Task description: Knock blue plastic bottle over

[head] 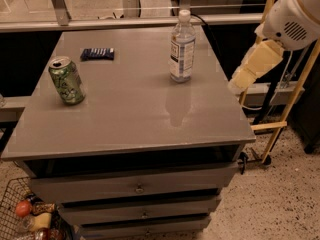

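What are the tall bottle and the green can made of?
The blue plastic bottle looks like clear, glossy plastic: you can see through it. The green soda can looks like thin metal, probably, with a silvery top. The gripper hangs beyond the table edge, apart from the bottle.

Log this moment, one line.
blue plastic bottle: upright, far right of table | gripper: beyond table's right edge, apart from bottle | knock: not done

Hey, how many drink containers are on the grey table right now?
2. The blue plastic bottle stands upright at the back right; the green soda can stands near the left edge. None seems hidden. The claw hangs beyond the table's right edge, touching neither.
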`<state>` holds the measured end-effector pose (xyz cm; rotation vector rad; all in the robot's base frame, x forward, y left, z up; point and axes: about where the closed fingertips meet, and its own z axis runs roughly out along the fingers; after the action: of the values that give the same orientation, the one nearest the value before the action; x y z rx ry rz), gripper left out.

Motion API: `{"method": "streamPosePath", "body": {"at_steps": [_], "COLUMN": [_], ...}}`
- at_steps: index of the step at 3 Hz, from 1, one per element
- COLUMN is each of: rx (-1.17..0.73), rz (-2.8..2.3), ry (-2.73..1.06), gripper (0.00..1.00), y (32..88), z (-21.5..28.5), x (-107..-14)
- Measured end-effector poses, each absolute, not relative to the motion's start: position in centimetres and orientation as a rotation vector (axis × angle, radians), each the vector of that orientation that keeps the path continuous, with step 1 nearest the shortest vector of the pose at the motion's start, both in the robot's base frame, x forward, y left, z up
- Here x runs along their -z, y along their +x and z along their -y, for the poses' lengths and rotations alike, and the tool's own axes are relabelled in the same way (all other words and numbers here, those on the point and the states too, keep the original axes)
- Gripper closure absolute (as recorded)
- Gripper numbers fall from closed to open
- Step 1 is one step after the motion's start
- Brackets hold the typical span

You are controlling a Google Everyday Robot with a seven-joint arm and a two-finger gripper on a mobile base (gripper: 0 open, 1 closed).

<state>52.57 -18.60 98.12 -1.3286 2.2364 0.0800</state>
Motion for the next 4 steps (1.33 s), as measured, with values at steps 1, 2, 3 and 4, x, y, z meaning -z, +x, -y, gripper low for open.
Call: {"method": "streamPosePath", "body": {"at_steps": [1, 2, 3, 4], "rx": [-0.080, -0.169, -0.233, -0.222], "rz": [-2.236, -2.215, -2.209, -2.213], "ry": [-1.331, -1.231, -1.148, -1.087], "gripper": [0.00, 0.00, 0.00, 0.00], "y": [52.6, 55.6, 58.8, 61.3], "z": [18.6, 16.9, 15.0, 13.2], "x": [-98.1, -96.6, -95.4, -94.3]}}
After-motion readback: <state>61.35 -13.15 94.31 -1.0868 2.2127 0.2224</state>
